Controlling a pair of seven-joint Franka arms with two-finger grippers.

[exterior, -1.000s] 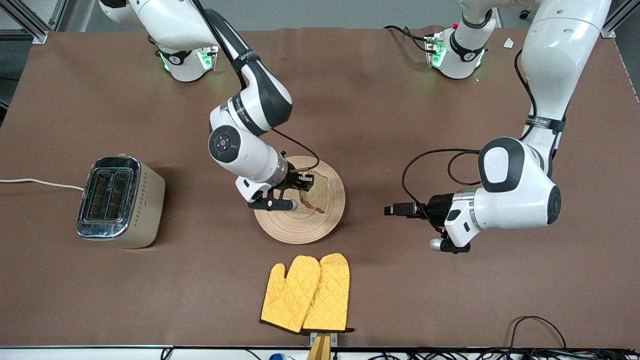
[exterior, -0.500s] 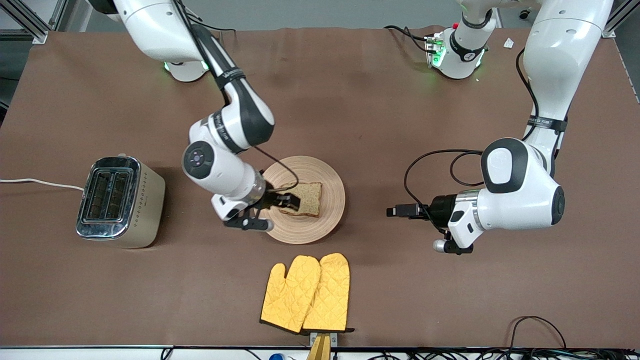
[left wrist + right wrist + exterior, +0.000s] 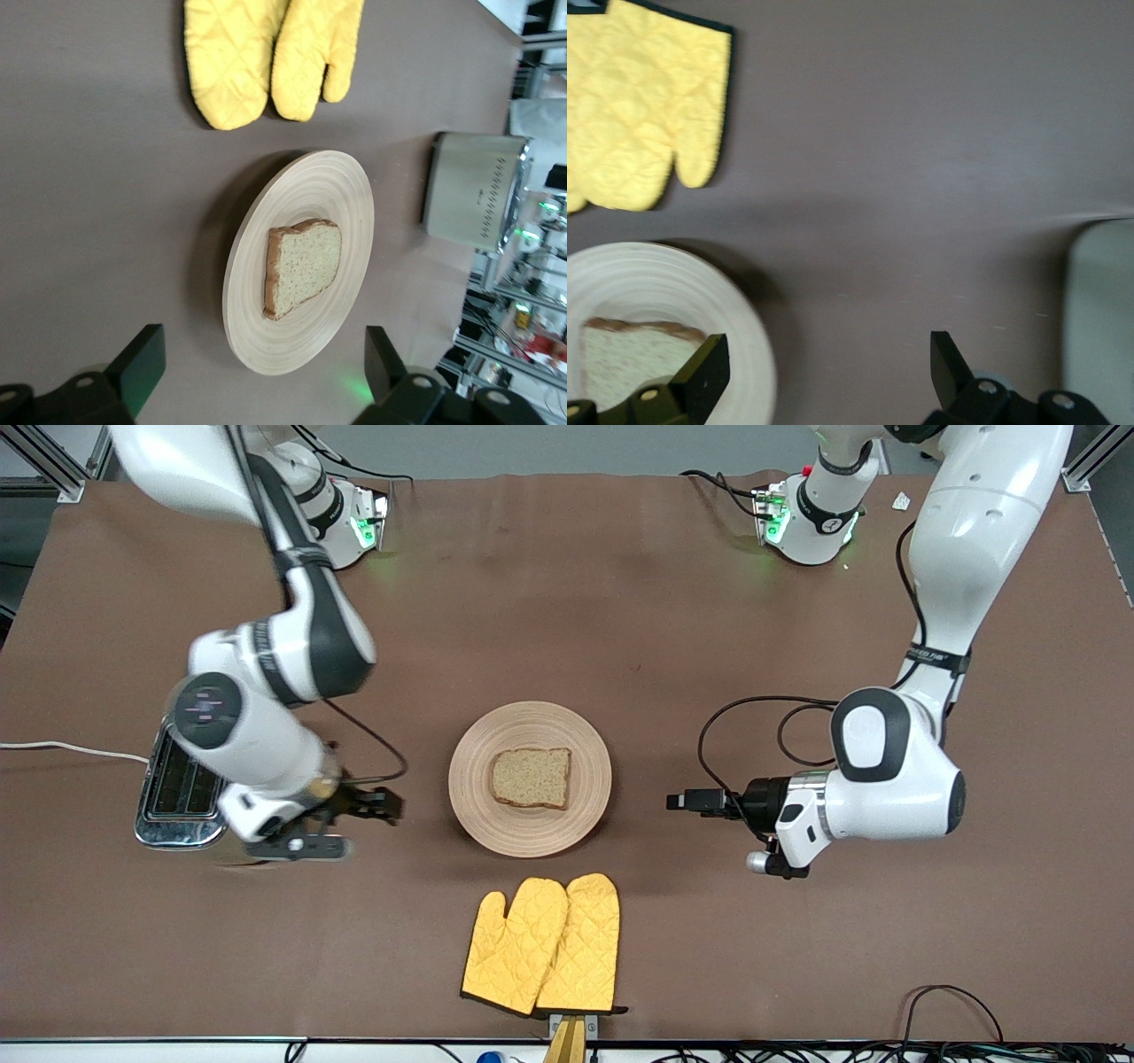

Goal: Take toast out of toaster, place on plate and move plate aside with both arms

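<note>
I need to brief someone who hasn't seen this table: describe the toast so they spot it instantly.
Start at the round wooden plate mid-table, just farther from the camera than the yellow oven mitts. The toast lies flat on it: the only brown-crusted, squarish slice.

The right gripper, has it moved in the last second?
Yes. The right gripper left the toast on the plate and pulled away toward the toaster.

The front view looks down from high across the table, facing both bases. Each wrist view looks past its own wide-spread fingers at the tabletop, the right one seemingly closer. All three share the plate (image 3: 530,779), toast (image 3: 532,778) and yellow mitts (image 3: 542,945).
</note>
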